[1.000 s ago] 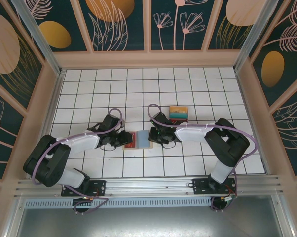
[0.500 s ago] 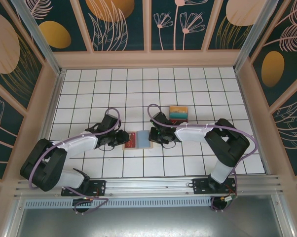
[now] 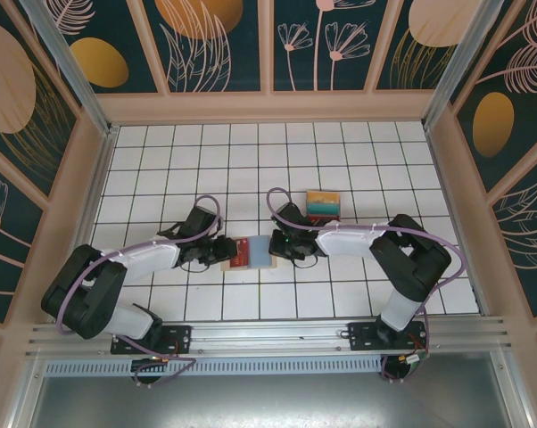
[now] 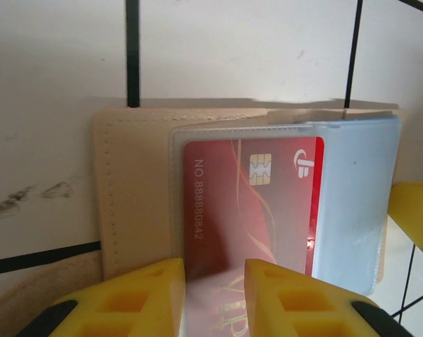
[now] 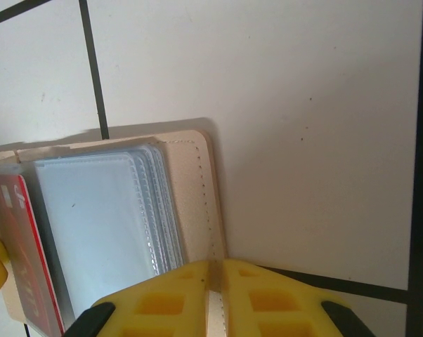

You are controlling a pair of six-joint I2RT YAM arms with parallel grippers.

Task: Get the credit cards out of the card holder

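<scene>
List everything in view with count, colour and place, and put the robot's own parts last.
card holder: one, tan, lying open on the table between the two grippers.
red card: one, red with a chip, inside a clear sleeve of the card holder.
clear sleeves: several stacked, count unclear, see-through, on the holder's right half.
loose cards: one small fanned pile, yellow and teal among them, on the table beyond the holder.
table: one, white tiles with dark lines.
walls: dark teal panels with leaf patterns, on three sides.
left gripper: one, yellow fingers slightly apart at the red card's near edge.
right gripper: one, yellow fingers shut on the card holder's edge.
</scene>
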